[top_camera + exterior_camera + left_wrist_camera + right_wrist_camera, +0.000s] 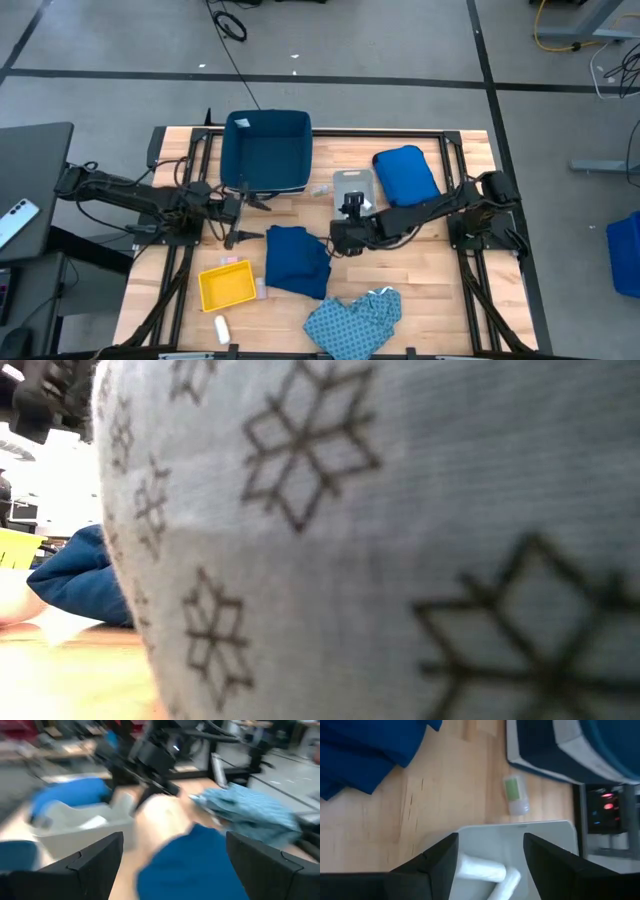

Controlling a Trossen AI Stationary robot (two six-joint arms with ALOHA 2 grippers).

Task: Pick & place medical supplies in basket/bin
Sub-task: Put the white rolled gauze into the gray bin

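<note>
The navy bin (265, 150) stands at the table's far side. The grey tray (353, 185) beside it holds two white rolls (481, 869). A small green-labelled packet (515, 795) lies on the table between the tray and the bin. The navy garment (298, 260) lies mid-table and the light blue patterned garment (355, 320) at the near edge. The patterned garment also fills the low view (400, 540). My right gripper (490, 865) is open and empty over the grey tray. My left gripper (172, 865) is open and empty, left of the navy garment (200, 865).
A royal-blue puffy bundle (405, 175) lies right of the grey tray. A yellow tray (228, 285) stands near left, with a white packet (222, 328) near the front edge. Bare wood shows between the bin and the navy garment.
</note>
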